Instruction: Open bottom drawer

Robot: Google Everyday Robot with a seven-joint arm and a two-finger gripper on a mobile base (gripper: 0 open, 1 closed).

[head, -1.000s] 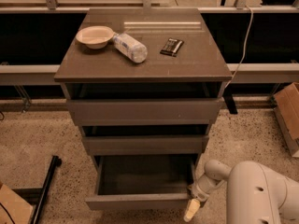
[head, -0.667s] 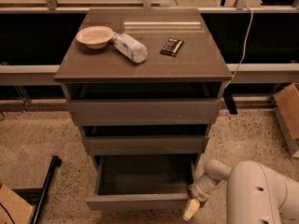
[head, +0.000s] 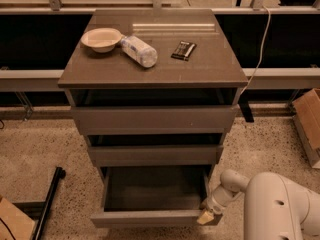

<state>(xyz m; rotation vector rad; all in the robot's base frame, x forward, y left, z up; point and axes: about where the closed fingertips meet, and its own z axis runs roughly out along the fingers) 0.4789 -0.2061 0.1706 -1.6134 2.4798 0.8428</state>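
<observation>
I am recording a speckled floor (head: 40, 144) running under the grey-brown cabinet (head: 200, 71). Behind it, a pale ledge (head: 30, 78) is crossing dark panels (head: 30, 39). A white cable (head: 257, 54) is hanging down at the right. A cardboard box (head: 307, 116) is sitting at the right edge, and a cardboard piece (head: 12, 224) is lying at lower left beside a black bar (head: 47, 199). My gripper (head: 206, 217) is sitting low at the cabinet's right front corner.

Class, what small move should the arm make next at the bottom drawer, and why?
Probably draw the gripper back, away from the bottom drawer: the drawer already stands well out, its dark inside showing, with the gripper at its front's right corner.
</observation>
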